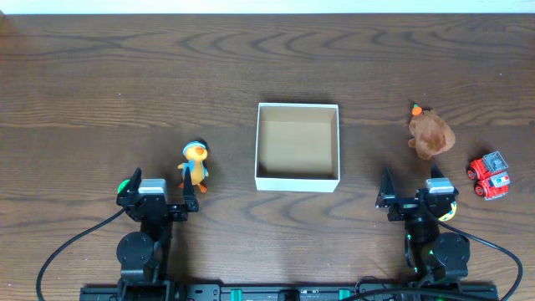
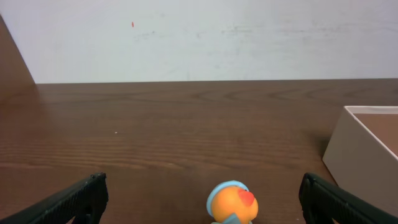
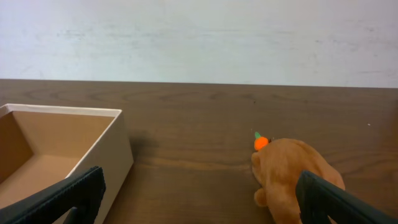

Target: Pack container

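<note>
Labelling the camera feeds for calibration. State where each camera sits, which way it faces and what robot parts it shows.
Overhead: above the table, looking straight down on the container and both arms, left gripper and right gripper near the bottom edge.
Left wrist: low on the left arm, facing the far wall; own fingers flank a duck toy.
Right wrist: likewise on the right arm; own fingers frame a brown plush.
Shared: both wrist views show the container.

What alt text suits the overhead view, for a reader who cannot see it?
An empty white container sits mid-table. An orange duck toy lies to its left; a brown plush and a red truck lie to its right. Below, the left gripper and right gripper have open jaws.
</note>
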